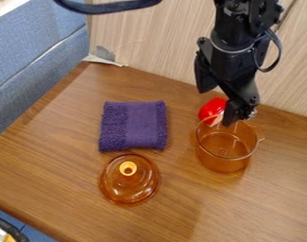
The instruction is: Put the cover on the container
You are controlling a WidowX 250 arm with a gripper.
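Note:
The gripper (217,106) hangs at the upper right, over the back rim of the amber see-through container (224,158). Its fingers stand apart, open, one tip farther left and higher, the other near the container's back rim. The container stands upright with its top uncovered. The amber cover (130,186) lies on the table to the lower left of the container, apart from it, with its round yellowish knob (128,168) up.
A folded purple cloth (133,126) lies just behind the cover. A red object (211,110) sits behind the container, close to the gripper. A pale wood panel (152,47) borders the back of the wooden table (51,163), and blue upholstery (29,52) its left side.

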